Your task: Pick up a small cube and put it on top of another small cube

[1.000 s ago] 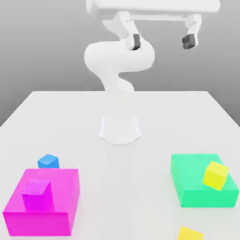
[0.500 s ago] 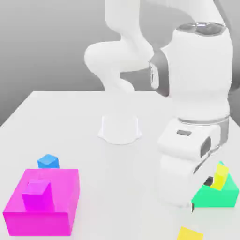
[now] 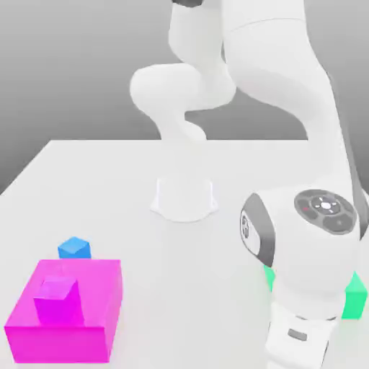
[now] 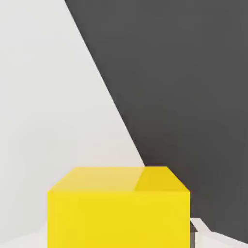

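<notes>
Gripping small yellow cube (image 4: 118, 213), pincer closed; purple cube (image 3: 56, 297) atop magenta block (image 3: 90, 288).

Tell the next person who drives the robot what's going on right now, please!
Jaws: shut on a small yellow cube, which sits close up in the hand view. The arm is bent low over the green block at the exterior view's right.
Done: the grab, as far as I can tell.
Left: lift the cube and set it on top of the other yellow cube.
Elsewhere: blue cube, purple cube on the pink block.
</notes>
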Controlling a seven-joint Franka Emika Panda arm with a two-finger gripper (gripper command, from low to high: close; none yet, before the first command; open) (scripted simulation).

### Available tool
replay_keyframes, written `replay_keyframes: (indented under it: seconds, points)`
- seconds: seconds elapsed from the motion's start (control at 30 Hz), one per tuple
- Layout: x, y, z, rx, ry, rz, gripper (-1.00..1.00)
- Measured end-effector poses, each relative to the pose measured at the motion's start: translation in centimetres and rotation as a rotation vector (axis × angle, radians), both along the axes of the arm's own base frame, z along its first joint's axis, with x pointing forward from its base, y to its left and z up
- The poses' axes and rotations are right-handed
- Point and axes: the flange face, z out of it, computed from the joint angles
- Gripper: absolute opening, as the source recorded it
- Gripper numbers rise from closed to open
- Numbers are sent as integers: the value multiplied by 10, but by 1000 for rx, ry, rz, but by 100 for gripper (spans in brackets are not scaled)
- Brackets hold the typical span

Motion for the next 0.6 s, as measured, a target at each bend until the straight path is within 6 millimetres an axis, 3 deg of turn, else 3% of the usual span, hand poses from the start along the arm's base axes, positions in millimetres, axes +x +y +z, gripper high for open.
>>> replay_keyframes:
  seconds: [0.13, 0.2, 0.47, 0.6]
  points:
    - [-1, 1, 51, 1, 1, 1, -100]
    - [-15, 17, 71, 13, 9, 17, -100]
    - [-105, 89, 142, 31, 24, 134, -100]
    - [-154, 110, 171, 11, 9, 191, -100]
